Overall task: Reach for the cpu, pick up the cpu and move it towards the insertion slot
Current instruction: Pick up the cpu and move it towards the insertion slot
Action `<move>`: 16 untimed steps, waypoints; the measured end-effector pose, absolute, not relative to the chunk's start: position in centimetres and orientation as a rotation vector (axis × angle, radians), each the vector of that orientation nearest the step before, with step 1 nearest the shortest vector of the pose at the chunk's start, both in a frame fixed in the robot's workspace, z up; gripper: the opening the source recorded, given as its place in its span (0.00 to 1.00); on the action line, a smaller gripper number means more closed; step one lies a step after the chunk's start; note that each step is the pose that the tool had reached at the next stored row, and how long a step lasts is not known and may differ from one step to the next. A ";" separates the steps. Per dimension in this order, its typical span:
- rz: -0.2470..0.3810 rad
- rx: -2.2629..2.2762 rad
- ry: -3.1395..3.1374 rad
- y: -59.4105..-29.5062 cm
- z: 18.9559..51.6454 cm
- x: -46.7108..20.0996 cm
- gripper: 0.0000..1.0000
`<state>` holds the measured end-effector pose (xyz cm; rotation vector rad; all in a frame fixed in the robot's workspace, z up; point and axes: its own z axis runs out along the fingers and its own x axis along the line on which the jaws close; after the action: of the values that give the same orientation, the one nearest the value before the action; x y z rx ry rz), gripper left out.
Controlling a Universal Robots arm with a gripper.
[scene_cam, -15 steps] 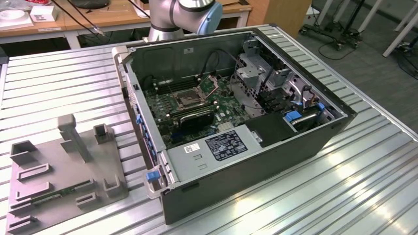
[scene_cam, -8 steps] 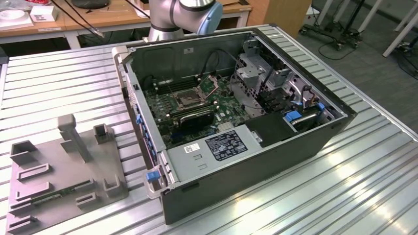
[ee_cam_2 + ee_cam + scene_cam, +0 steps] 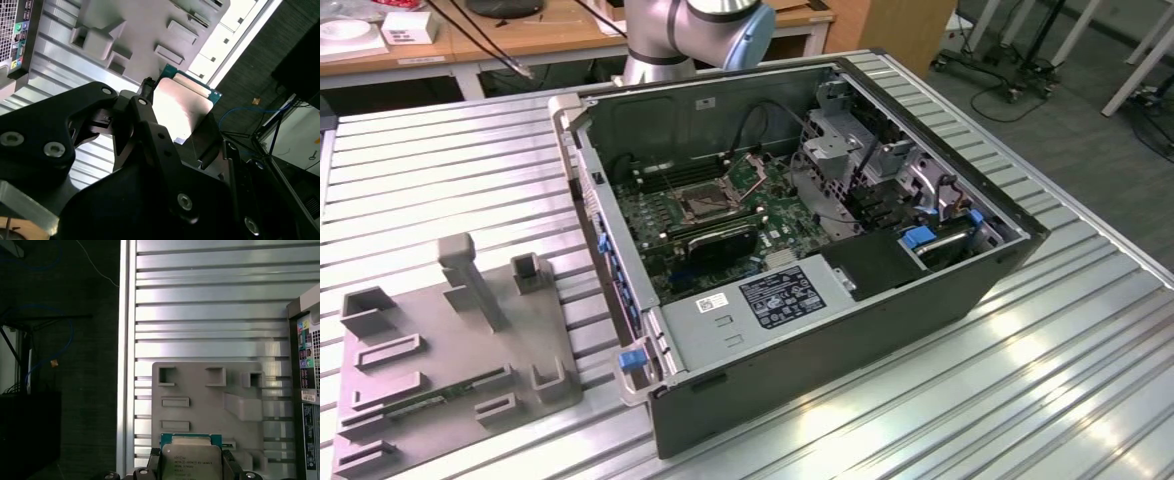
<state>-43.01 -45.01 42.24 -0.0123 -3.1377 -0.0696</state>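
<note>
Gripper [image 3: 181,114] clamped on cpu [image 3: 190,460] above fixture plate [image 3: 200,412]; mid-carry, probably needs square alignment over insertion slot [image 3: 698,208].

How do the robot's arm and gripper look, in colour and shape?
The arm is a silvery-grey tube with a rounded joint and a light blue cap. The gripper is matte black, built of flat angular links joined by silver screws.
</note>
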 end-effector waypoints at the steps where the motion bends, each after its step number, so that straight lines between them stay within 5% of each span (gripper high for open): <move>1: -0.069 -0.012 -3.138 -45.0 42.2 -42.9 0.55; 16: -0.070 -0.012 -3.138 -45.0 42.2 -41.1 0.55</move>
<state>-41.08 -45.01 42.21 -0.0120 -3.1376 -0.0696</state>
